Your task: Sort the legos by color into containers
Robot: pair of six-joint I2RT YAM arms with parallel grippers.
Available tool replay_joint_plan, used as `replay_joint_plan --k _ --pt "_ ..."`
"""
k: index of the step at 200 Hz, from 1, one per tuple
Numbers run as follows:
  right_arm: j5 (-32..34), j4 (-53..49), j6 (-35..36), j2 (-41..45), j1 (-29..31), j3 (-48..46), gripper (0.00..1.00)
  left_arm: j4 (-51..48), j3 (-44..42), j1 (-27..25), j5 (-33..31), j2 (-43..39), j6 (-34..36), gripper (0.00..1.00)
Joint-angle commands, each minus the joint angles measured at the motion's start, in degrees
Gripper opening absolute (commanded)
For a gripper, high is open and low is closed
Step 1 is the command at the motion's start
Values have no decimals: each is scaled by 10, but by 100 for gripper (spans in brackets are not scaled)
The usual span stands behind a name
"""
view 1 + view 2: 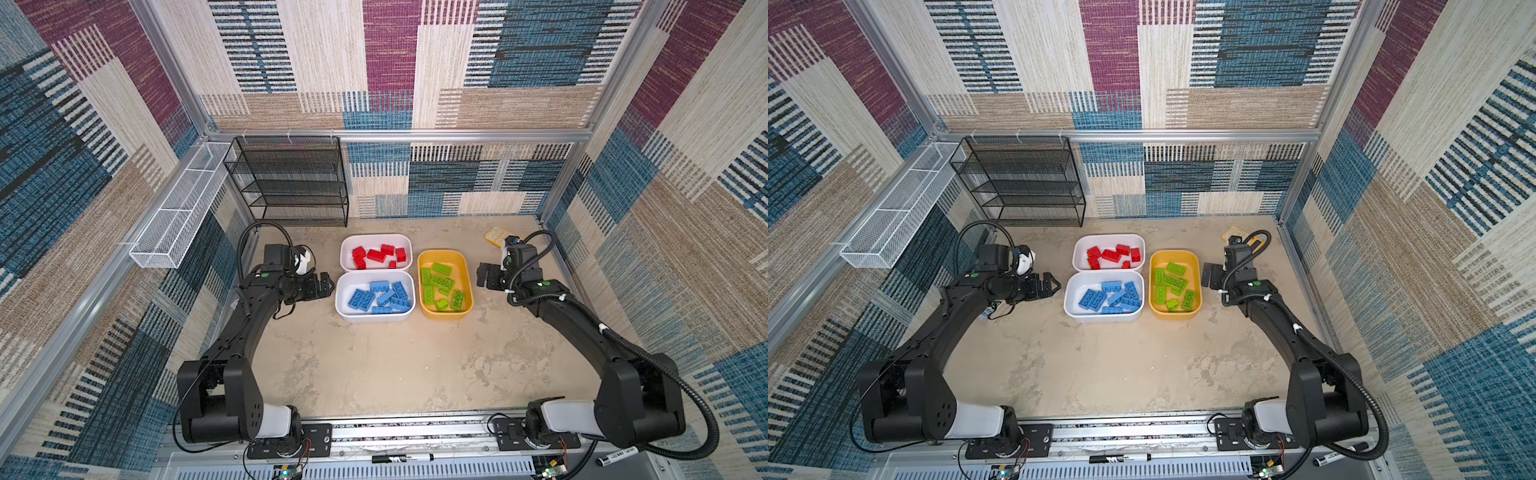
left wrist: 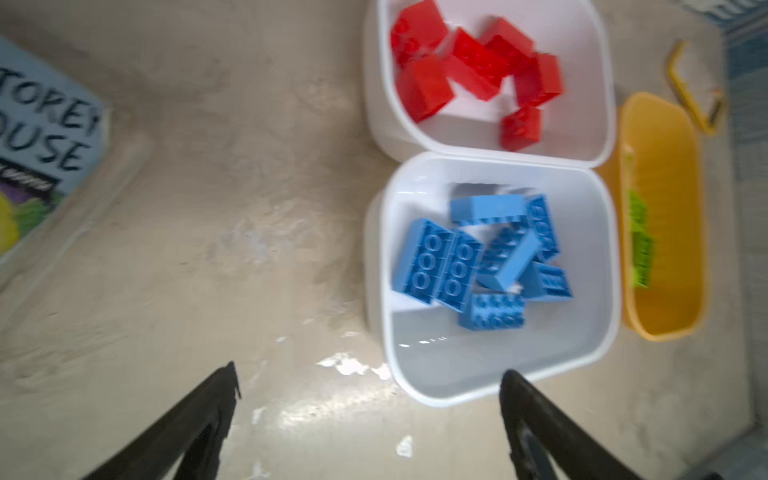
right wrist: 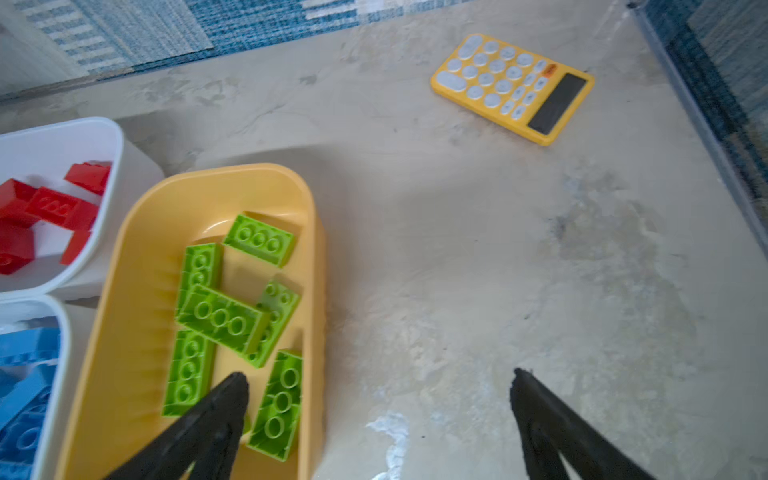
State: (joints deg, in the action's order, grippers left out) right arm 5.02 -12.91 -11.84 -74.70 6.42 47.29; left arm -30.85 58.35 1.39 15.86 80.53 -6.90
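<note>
Bright, even light; left wrist view blurs, tabletop (image 2: 345,368) glares, top views' edges bow.

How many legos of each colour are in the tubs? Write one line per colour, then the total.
Red legos: 6
Blue legos: 7
Green legos: 7, one of them a small brick
Total: 20

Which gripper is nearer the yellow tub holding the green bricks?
Right. The right gripper, open, hangs just right of the yellow tub. The left gripper, open, sits left of the white tub of blue bricks, which lies between it and the yellow tub.
</note>
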Motion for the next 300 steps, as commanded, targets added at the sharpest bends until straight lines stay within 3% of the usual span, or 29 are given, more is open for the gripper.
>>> replay_joint_plan --k 1,39,69,77,87,115,135,155,167,180,193,300 --pt "-10 237 37 31 -36 -92 99 156 -45 2 -127 -4 47 99" --pt "-22 511 71 24 -66 -246 99 357 -135 10 -124 17 103 99" --pt "-57 696 78 -53 -78 -310 99 439 -163 15 -105 51 91 99" --pt "-79 667 100 -63 -80 -288 99 469 -176 15 -96 58 88 99" --pt "-98 711 128 -79 -79 -294 99 528 -204 14 -86 62 90 99" --pt "-142 763 131 -112 -94 -306 99 640 -268 14 -83 70 90 99" --pt "-160 888 133 -141 -96 -358 99 694 -297 15 -91 68 84 100" --pt "-158 874 134 -138 -96 -353 99 789 -338 14 -86 86 87 99" --pt "-157 863 134 -138 -96 -349 99 721 -317 14 -91 72 83 99" --pt "-157 857 135 -134 -96 -349 99 774 -331 14 -94 85 82 100" --pt "-147 855 132 -132 -96 -349 99 738 -322 15 -94 76 81 99" --pt "-138 853 133 -131 -92 -347 99 760 -329 15 -94 80 80 99"
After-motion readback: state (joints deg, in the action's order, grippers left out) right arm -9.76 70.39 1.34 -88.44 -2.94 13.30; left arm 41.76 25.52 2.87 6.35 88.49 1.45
